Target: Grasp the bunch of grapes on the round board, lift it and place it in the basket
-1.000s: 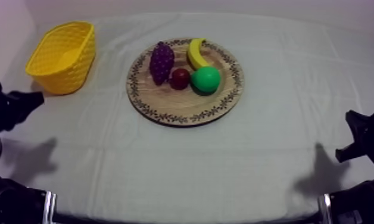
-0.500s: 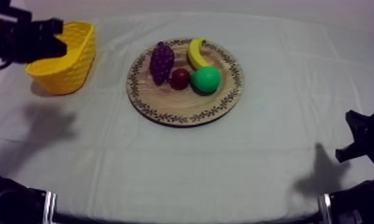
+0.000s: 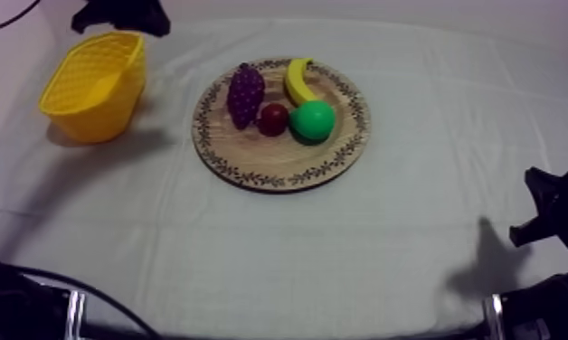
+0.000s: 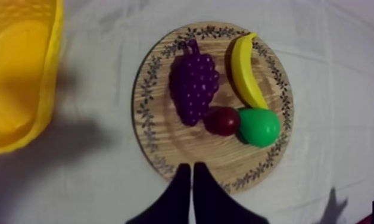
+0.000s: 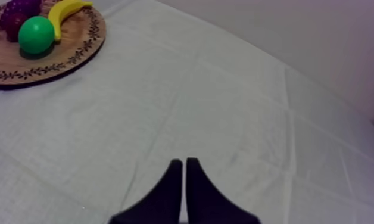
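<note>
Left gripper (image 4: 191, 169) hovers left of the wooden board (image 4: 159, 143) — fingers clenched, empty.
Bunch of grapes (image 4: 193, 89) lies on the board's side nearest the yellow basket (image 4: 16, 77) — likely why the left arm serves; right gripper (image 5: 184, 163) clenched too.

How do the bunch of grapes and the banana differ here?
The bunch of grapes is purple and knobbly; the banana is yellow, smooth and curved. The grapes lie nearer the yellow basket; the banana lies farther, along the rim. Both rest on the wooden board.
</note>
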Motion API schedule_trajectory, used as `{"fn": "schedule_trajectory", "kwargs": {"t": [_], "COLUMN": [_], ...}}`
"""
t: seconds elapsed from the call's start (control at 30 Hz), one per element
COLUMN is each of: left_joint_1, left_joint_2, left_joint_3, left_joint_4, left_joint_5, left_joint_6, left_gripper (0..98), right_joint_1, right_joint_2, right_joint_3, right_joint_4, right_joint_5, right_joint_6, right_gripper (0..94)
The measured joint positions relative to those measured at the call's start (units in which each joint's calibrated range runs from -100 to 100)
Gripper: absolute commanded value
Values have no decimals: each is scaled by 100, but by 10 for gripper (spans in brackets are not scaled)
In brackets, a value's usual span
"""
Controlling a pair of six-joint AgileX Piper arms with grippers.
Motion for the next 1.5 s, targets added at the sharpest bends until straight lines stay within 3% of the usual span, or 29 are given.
{"fn": "schedule_trajectory", "kwargs": {"t": [0.4,0.5,0.8,0.97,1.17,1.5], "left_joint_1": [244,284,373,342,320,323], "left_joint_2": [1926,2250,2465,2465,2567,3155], "left_joint_3": [-2280,-2712,-3040,-2900,-2769,-2723], "left_joint_4": [-118,-156,-170,-170,-158,-140], "left_joint_5": [734,859,1093,1102,1098,896], "left_joint_6": [376,420,394,392,389,370], "left_gripper": [19,118,600,775,870,889], "right_joint_1": [0,0,0,0,0,0], "right_joint_2": [0,0,0,0,0,0], "right_joint_3": [0,0,0,0,0,0], "right_joint_4": [0,0,0,0,0,0], "right_joint_5": [0,0,0,0,0,0], "right_joint_6": [-2,-2,-2,-2,1,1], "right_gripper": [3,3,3,3,3,3]}}
